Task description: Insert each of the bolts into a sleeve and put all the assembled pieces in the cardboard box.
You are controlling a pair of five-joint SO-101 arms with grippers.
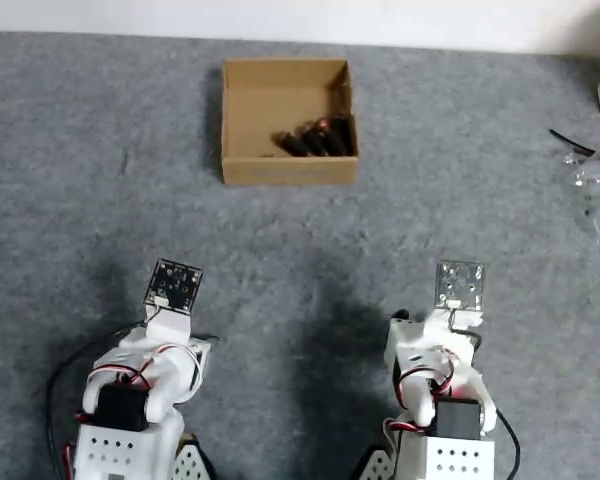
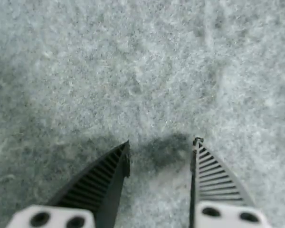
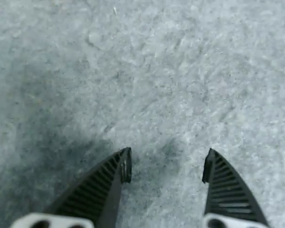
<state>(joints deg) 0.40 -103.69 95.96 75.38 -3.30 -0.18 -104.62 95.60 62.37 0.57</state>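
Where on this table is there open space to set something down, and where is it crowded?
Free: the grey strip between the cardboard box and the two arms, the stretch left of the box, and the box's left half. Crowded: the box's right near corner with the dark pieces, and the right edge with clear plastic bits.

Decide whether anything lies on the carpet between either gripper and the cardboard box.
Nothing visible does. Bare grey carpet runs from the open, empty left gripper and right gripper to the cardboard box, where dark pieces lie in one corner.
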